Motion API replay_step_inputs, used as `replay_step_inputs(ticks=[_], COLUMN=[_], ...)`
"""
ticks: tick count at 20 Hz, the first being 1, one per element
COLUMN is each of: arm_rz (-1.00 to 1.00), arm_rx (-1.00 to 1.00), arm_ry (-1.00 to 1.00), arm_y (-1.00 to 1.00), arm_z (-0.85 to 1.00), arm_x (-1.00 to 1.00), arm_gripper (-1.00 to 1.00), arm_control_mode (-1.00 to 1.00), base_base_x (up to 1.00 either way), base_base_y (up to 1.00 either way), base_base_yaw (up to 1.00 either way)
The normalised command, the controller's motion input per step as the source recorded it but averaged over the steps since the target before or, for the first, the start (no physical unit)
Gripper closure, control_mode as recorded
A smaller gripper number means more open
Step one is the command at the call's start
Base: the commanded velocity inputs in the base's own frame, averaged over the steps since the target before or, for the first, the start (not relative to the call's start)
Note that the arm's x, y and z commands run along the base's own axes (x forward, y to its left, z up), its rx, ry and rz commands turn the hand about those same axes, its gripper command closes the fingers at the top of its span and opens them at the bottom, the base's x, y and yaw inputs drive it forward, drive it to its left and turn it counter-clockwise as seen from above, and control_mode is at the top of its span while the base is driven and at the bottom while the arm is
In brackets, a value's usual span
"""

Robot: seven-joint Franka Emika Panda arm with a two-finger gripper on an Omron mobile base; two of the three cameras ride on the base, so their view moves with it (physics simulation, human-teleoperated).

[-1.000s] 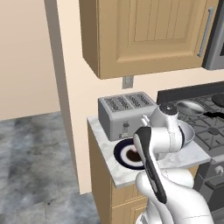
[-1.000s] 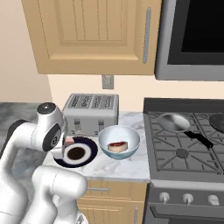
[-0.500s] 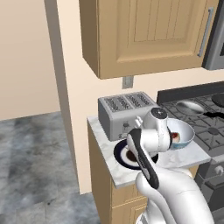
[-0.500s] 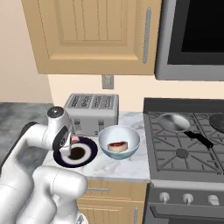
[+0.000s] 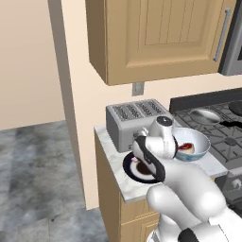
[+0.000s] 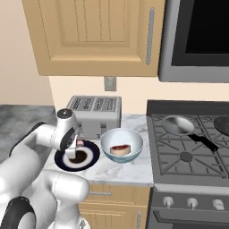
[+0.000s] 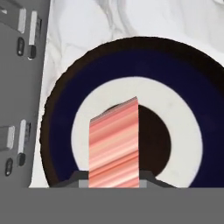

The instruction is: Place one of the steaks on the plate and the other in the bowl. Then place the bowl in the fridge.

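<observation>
The gripper (image 7: pixel 113 183) pinches the pale pink steak (image 7: pixel 113 146) directly above the plate (image 7: pixel 61 144), which sits beside the toaster (image 5: pixel 134 120) on the surface (image 6: pixel 134 167). The dark red steak (image 6: pixel 120 148) lies in the bowl (image 6: pixel 121 145). Released on edge, the thin steak may topple onto the plate's rim or slide off.

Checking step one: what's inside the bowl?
The bowl holds the dark red steak, lying flat at the bottom. The near wall covers the lowest part of the inside, so nothing else can be confirmed there.
</observation>
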Motion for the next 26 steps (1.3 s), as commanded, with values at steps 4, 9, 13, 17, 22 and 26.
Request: replay_step_inputs(ticks=[4,9,13,17,22,26], arm_rz=[0.08,0.09,0.07,0.07,0.05,0.04], arm_rx=[0.03,0.0,0.0,0.0,0.0,0.0], arm_ry=[0.0,0.0,0.0,0.0,-0.01,-0.01], arm_y=[0.0,0.0,0.0,0.0,0.0,0.0], arm_z=[-0.45,-0.55,-0.55,-0.48,-0.47,-0.46], arm_x=[0.17,0.14,0.06,0.03,0.03,0.01], arm_gripper=[1.0,1.0,1.0,1.0,1.0,-1.0], arm_control_mode=[-1.0,-1.0,-1.0,-1.0,-1.0,-1.0], base_base_x=[0.0,0.0,0.0,0.0,0.0,0.0], base_base_y=[0.0,0.0,0.0,0.0,0.0,0.0], base_base_yaw=[0.0,0.0,0.0,0.0,0.0,0.0])
